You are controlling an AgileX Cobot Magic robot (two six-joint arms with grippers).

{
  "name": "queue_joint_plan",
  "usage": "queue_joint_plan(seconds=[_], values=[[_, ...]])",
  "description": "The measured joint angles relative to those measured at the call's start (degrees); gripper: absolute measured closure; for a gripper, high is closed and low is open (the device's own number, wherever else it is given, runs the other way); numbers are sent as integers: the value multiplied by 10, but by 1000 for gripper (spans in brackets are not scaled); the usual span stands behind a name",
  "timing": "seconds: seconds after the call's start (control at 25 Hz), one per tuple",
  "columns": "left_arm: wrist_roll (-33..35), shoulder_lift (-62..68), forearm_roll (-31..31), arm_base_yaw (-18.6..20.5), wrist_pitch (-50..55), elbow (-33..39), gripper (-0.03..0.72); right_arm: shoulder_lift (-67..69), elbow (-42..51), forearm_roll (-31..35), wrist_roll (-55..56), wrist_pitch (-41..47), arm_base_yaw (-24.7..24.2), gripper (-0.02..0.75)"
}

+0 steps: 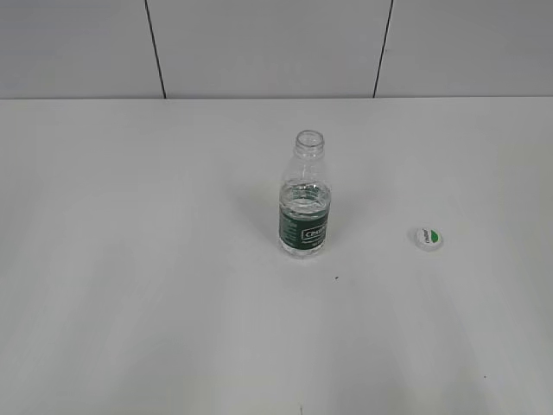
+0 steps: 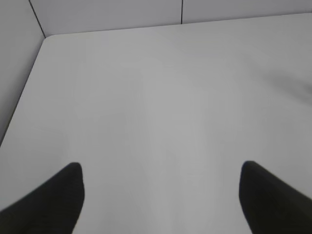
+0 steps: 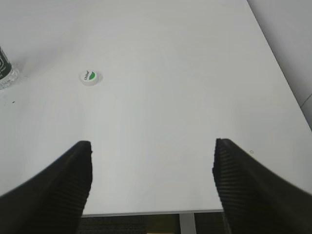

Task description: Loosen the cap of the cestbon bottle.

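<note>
The cestbon bottle [image 1: 304,201] stands uncapped mid-table [image 1: 130,285], its cap [image 1: 428,238] lying to its right, well beyond the empty, spread-apart fingers [image 3: 63,187] of both grippers.

I count one cestbon bottle [image 1: 304,207], one cap [image 1: 428,238], one table [image 1: 130,259], my two grippers: left gripper [image 2: 161,195], right gripper [image 3: 152,180].

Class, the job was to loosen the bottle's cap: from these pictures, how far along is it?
It looks finished. The cestbon bottle stands upright with an open neck, and the cap lies on the table to its right, apart from it. Nothing is in hand: the left claw and the right claw are both open and empty over bare table. No step appears left.
</note>
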Motion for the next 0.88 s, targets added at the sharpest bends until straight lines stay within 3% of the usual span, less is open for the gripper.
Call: queue_joint_plan(seconds=[0.88], values=[[-2,0,-19,11,1,0,140,0,0,-7,2,0,0,148]])
